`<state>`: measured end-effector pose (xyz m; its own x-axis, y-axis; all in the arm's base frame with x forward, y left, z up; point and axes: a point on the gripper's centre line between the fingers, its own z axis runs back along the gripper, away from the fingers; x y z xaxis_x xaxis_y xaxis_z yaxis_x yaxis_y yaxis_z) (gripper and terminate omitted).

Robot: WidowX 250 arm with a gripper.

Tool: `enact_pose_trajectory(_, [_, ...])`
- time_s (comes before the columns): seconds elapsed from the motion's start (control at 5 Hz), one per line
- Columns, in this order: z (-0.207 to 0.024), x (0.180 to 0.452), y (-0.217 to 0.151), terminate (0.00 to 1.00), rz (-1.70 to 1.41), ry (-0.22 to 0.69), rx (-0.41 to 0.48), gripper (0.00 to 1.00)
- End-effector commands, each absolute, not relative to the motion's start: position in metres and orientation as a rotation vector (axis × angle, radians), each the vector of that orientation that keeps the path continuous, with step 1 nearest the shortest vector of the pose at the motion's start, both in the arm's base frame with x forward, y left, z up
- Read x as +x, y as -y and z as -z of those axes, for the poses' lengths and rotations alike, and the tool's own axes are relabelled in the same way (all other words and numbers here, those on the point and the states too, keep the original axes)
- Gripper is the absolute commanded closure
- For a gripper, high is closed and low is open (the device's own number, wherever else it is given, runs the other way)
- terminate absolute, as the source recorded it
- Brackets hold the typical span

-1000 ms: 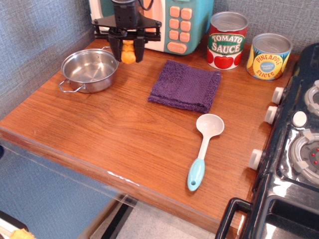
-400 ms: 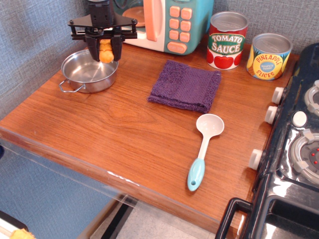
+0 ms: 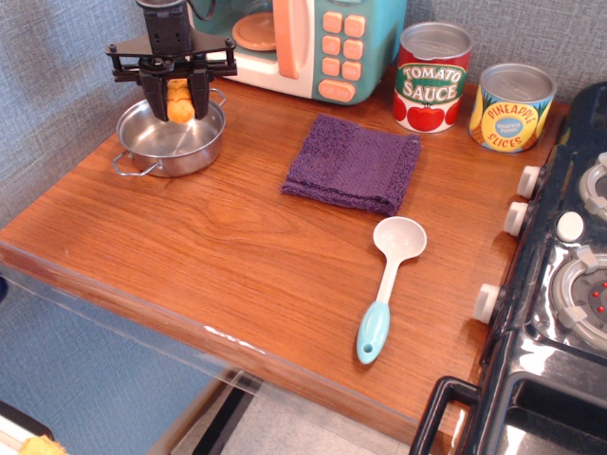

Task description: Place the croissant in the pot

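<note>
Croissant [image 3: 179, 101]: held level, pinched between the fingers of the gripper [image 3: 178, 106], above the pot's rear half.
Gripper: clamped on the pastry, nothing loose.
Pot [image 3: 169, 142]: sat directly below, near the wall.
Risk: dropped from that height, it could bounce out over the shallow rim.

I'm seeing the hand [image 3: 176, 102] running out of frame at the top edge, so the arm above it is cut off. Its fingers [image 3: 199, 95] are covering both sides of the croissant [image 3: 178, 100], and together they're hiding part of the pot [image 3: 142, 142] floor. The microwave [image 3: 303, 43] is getting cropped at the top, the stove [image 3: 560, 284] at the right and bottom. The worktop [image 3: 237, 256] edge is blurring behind a clear pane.
</note>
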<state>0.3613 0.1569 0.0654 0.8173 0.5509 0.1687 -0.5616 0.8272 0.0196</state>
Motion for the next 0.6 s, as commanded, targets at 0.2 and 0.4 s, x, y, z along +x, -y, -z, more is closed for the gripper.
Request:
enact_pose_trajectory(0.2, [-0.090, 0.353, -0.159, 0.00, -0.565, 0.209, 0.096, 0.00])
enact_pose_trajectory(0.4, [-0.094, 0.352, -0.154, 0.00, -0.540, 0.217, 0.103, 0.00])
